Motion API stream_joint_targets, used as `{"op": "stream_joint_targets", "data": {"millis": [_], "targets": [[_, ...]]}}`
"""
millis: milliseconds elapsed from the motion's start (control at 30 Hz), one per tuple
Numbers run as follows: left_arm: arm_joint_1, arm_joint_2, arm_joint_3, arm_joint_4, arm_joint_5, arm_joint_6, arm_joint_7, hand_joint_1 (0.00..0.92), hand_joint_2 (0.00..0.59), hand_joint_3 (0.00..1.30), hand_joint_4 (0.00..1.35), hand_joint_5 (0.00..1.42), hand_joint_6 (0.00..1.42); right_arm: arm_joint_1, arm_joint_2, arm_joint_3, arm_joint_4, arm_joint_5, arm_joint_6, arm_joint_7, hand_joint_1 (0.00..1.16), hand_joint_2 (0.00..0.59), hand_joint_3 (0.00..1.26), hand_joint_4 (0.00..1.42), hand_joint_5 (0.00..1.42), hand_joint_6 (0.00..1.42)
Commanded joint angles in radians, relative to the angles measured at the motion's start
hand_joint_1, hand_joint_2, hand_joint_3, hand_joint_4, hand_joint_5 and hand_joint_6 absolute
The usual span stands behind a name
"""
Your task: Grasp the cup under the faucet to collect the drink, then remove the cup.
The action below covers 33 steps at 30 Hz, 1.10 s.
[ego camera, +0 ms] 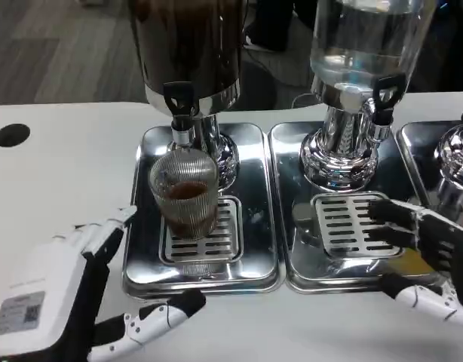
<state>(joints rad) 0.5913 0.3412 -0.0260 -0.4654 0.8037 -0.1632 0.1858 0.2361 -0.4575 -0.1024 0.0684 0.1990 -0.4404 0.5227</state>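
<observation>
A ribbed clear glass cup [185,193] holding brown drink stands on the slotted grate of the left steel tray [145,256], directly below the black faucet [179,102] of the dark drink dispenser [188,45]. My left hand [81,290] is at the lower left, fingers spread, a little to the left of and nearer than the cup, holding nothing. Over the front right of the middle tray my right hand [427,256] hovers with its fingers apart and empty.
A second dispenser [360,53] with clear liquid stands on the middle tray [292,256], with its own grate. A third tray and chrome base [454,151] sit at the right edge. A black round hole [11,134] lies in the white table at far left.
</observation>
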Motion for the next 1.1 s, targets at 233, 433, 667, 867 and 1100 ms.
{"op": "stream_joint_targets", "data": {"millis": [233,433,667,867,1100], "targets": [[0.08,-0.011,0.015,-0.014,0.024,-0.034,0.037,0.0,0.015,0.25,0.21,0.25,0.2,-0.128,0.022,0.07,-0.057,-0.07,0.123,-0.001,0.68,0.148,0.17,0.13,0.17,0.12],[0.129,-0.015,0.029,-0.016,0.022,-0.053,0.053,0.0,0.015,0.24,0.2,0.25,0.2,-0.212,0.053,0.112,-0.015,-0.104,0.17,-0.009,0.68,0.148,0.17,0.14,0.18,0.12],[0.174,-0.022,0.024,-0.018,0.033,-0.073,0.069,0.0,0.015,0.24,0.2,0.25,0.2,-0.295,0.088,0.152,0.034,-0.145,0.201,-0.02,0.68,0.148,0.17,0.13,0.18,0.14],[0.205,-0.032,0.009,-0.021,0.049,-0.087,0.079,0.0,0.015,0.24,0.21,0.25,0.2,-0.347,0.119,0.179,0.062,-0.177,0.217,-0.039,0.68,0.145,0.17,0.13,0.18,0.14],[0.253,-0.038,0.015,-0.033,0.056,-0.101,0.105,0.0,0.017,0.25,0.21,0.25,0.2,-0.377,0.163,0.209,0.095,-0.211,0.215,-0.079,0.7,0.144,0.15,0.11,0.17,0.14]]}}
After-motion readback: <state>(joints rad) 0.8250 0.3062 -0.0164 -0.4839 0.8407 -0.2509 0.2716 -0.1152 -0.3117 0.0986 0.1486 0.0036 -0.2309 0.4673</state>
